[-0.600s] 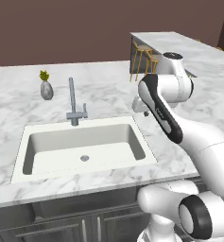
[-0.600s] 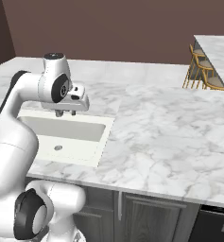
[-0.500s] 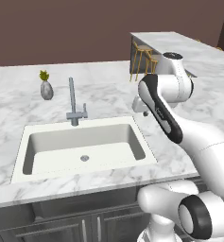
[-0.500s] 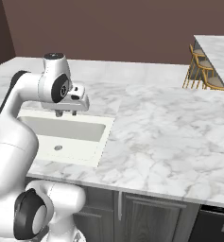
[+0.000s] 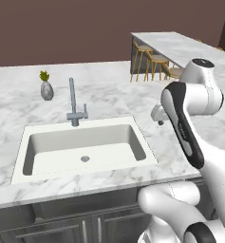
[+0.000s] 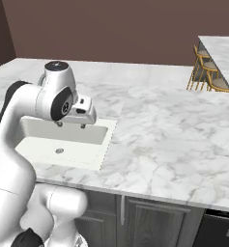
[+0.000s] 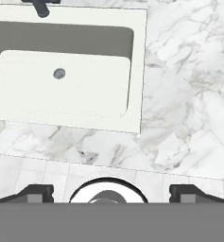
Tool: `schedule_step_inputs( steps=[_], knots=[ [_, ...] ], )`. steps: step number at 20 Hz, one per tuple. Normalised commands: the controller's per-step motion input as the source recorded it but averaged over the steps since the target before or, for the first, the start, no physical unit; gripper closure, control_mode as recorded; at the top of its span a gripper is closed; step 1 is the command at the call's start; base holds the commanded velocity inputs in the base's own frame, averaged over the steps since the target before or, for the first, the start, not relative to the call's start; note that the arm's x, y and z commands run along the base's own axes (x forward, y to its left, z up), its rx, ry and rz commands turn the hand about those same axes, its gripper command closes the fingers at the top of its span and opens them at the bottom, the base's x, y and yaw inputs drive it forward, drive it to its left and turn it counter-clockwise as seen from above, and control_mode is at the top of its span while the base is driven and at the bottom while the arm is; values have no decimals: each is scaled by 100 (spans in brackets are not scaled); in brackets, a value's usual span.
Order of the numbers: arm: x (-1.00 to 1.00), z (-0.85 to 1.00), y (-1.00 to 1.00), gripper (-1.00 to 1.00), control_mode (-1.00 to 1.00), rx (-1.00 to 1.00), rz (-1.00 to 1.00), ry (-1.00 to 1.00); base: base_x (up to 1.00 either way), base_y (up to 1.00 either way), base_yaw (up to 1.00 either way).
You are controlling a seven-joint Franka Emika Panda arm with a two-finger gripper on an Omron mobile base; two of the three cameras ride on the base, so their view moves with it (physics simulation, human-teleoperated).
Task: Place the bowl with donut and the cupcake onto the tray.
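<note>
The marble counter (image 6: 169, 130) spreads widest, running from the near edge back to the brown wall and out to the right. Set into it is the white sink (image 5: 83, 147), its basin bare but for the drain (image 7: 59, 73). The arm (image 5: 190, 118) bends above the sink's right rim, carrying the gripper (image 6: 71, 124) high above that rim; in the hand view the gripper (image 7: 111, 193) looks straight down at the rim and the marble beside it.

Its two fingertips (image 7: 35, 193) stand far apart at the bottom corners of the hand view, so the jaws are spread wide with nothing between them.

Behind the basin rises the grey faucet (image 5: 75, 107), cut off at the top edge of the hand view. Further back left stands a small grey vase (image 5: 47, 89) with a green sprig. At the far right, wooden stools (image 6: 208, 72) tuck under a raised bar, partly cut off.

The bowl, donut, cupcake and tray cannot be located from these views, so their position relative to the gripper cannot be told.
</note>
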Motion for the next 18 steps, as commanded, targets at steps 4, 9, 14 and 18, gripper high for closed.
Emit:
schedule_step_inputs(
  steps=[4, 9, 14, 18],
  knots=[
    [-77, -1, -35, -100, -100, 0, 0, -7, 0, 0, 0],
    [-10, 0, -4, -100, -100, 0, 0, 0, 0, 0, 0],
    [-19, -7, -6, -100, 100, 0, 0, 0, -13, -5, 0],
    [0, 0, 0, -100, 100, 0, 0, 0, -63, -30, 0]
  ],
)
